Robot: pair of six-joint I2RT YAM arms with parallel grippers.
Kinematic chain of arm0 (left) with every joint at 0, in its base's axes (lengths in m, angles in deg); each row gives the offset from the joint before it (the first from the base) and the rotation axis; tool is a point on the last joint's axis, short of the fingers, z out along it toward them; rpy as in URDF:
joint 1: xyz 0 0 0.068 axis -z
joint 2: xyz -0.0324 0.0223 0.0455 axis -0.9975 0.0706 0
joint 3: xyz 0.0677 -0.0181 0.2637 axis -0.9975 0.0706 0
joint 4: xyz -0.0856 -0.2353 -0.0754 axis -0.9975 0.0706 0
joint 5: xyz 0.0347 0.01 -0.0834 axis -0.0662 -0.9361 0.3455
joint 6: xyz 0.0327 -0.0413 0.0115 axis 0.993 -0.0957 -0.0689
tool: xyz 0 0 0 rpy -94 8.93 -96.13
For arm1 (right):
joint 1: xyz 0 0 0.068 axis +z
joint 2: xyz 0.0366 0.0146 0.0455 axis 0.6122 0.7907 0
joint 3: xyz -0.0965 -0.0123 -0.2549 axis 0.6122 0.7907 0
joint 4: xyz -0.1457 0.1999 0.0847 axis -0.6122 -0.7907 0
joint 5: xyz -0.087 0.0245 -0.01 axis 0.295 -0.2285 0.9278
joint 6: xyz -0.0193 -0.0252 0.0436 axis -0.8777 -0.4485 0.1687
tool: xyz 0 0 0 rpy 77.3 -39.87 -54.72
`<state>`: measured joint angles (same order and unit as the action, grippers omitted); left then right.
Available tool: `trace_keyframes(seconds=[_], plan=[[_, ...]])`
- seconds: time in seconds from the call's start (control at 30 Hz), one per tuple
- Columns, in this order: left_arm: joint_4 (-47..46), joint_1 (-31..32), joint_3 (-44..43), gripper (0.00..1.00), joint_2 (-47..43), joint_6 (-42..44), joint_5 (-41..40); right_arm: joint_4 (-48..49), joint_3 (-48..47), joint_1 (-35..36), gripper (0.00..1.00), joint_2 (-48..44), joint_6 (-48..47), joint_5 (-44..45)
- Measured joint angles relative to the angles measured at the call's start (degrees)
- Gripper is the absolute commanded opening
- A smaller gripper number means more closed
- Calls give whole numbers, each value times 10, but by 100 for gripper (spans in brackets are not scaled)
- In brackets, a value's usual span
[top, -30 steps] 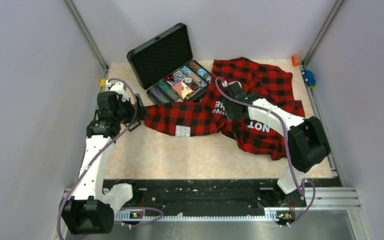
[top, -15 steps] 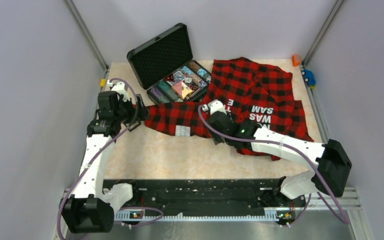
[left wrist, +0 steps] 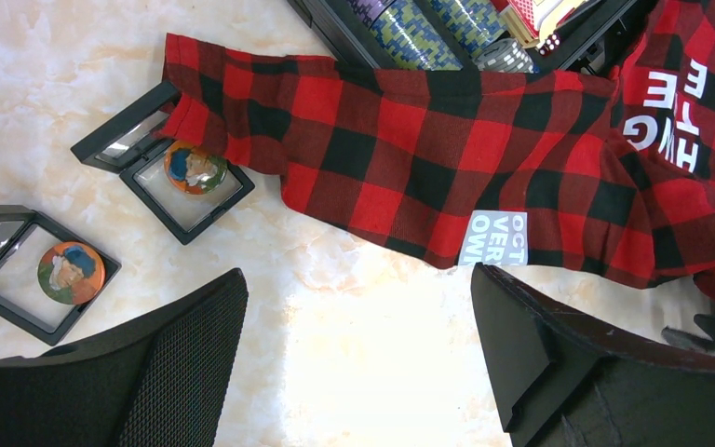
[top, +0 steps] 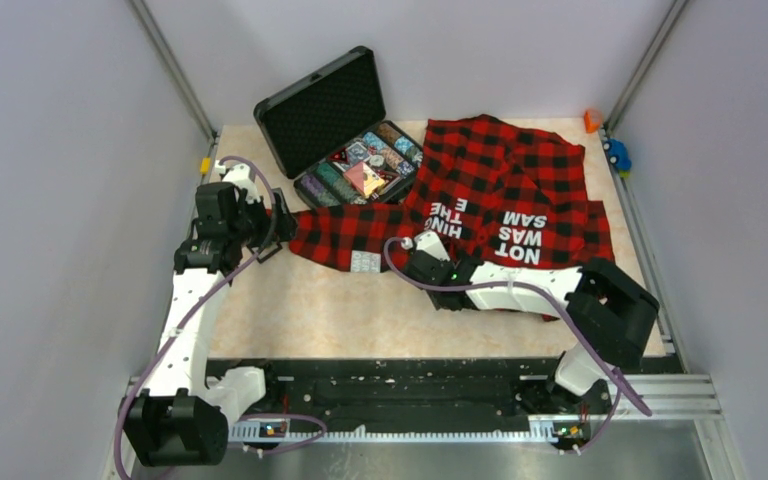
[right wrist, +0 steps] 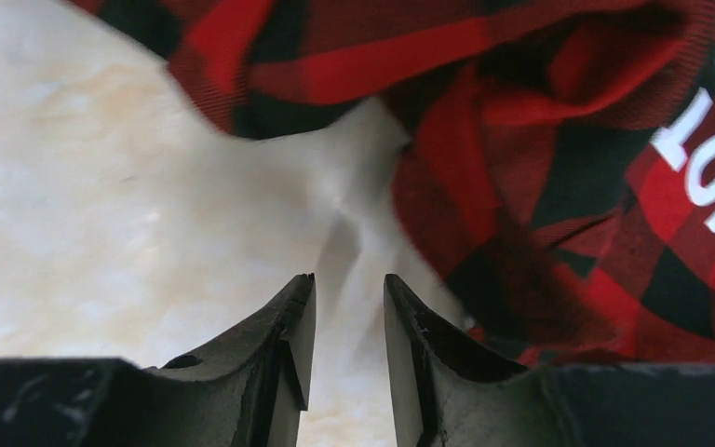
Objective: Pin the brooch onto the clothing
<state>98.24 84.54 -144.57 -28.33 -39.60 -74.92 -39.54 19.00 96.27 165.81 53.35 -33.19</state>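
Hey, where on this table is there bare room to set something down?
The widest bare patch of table lies in front, between the sleeve and the black rail at the arms' bases. The far side is crowded: open case, shirt, and two brooch frames by the cuff.

Bare surface in the near left gave open passage; the shirt covered the far right; the open case blocked the far middle; a display frame touched the sleeve cuff at the left, a second frame just beside it; the right arm lay across the near right.
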Motion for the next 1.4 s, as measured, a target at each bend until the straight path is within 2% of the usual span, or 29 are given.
trace_keyframes(seconds=[0.37,0.7,0.97,1.23,1.4], plan=[[0,0,0,93,0,0,-1,-6,6,-111,33,12,-31,78],[0,0,0,93,4,0,-3,28,10,-162,31,13,-63,80],[0,0,0,93,4,0,-3,44,10,-167,31,14,-76,37],[0,0,0,93,7,0,-2,66,43,-167,23,-15,-97,-17],[0,0,0,93,7,0,-2,76,44,-166,27,-15,-104,-29]])
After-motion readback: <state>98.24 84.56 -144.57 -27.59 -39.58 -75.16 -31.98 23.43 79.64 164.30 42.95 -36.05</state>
